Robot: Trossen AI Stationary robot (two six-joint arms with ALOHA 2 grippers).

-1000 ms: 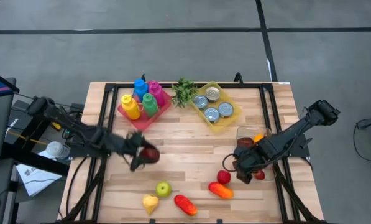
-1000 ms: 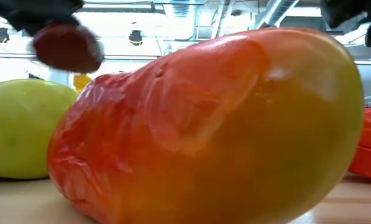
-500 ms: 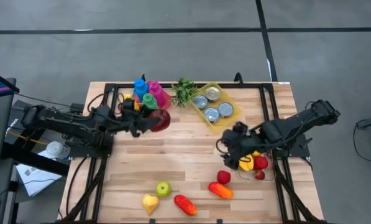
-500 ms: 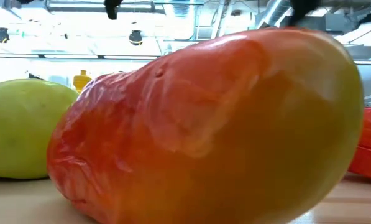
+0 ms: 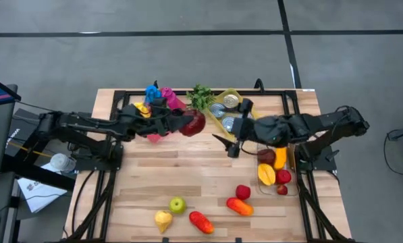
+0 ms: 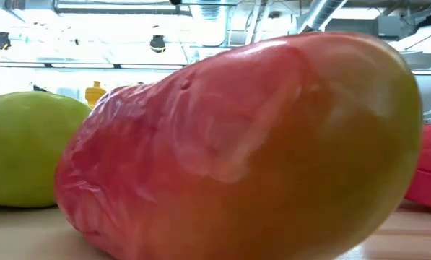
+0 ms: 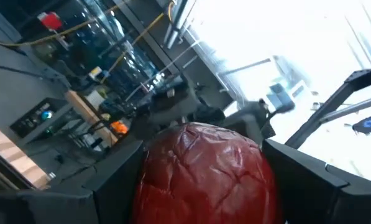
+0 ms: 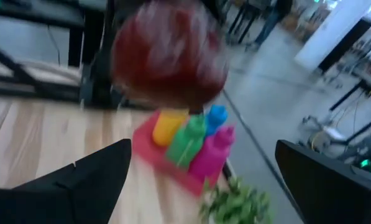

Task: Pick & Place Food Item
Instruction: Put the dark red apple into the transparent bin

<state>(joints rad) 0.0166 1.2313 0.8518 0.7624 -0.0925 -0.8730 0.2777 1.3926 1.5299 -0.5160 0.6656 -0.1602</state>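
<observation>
Wooden table, left fingers clamp apple (aloft)

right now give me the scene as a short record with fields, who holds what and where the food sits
left pincer: shut on red fruit, held above the table's far middle
right pincer: open, empty, facing the red fruit from the right
handoff: not yet done, gap between right pincer and fruit
bottles: in red tray, far left
cans: in yellow tray, far middle
greens: between the two trays
clear bin: at right, holds several fruits
loose food: green apple, yellow fruit, mango near front edge
</observation>
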